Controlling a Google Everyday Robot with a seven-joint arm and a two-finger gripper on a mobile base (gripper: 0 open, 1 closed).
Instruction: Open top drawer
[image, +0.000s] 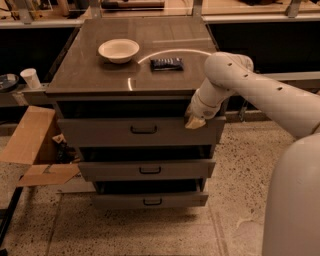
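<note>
The top drawer (100, 132) is the widest grey front of three, with a small black bar handle (144, 130) at its centre. It stands pulled out a little, with a dark gap above its front. My gripper (195, 121) hangs at the drawer's top right edge, under the lip of the cabinet top. My white arm reaches in from the right.
A white bowl (118, 50) and a dark packet (167, 63) lie on the cabinet top (80, 75). Two narrower drawers (150, 170) sit below, both slightly out. A cardboard box (30, 145) lies open on the floor at left. A paper cup (31, 78) stands at far left.
</note>
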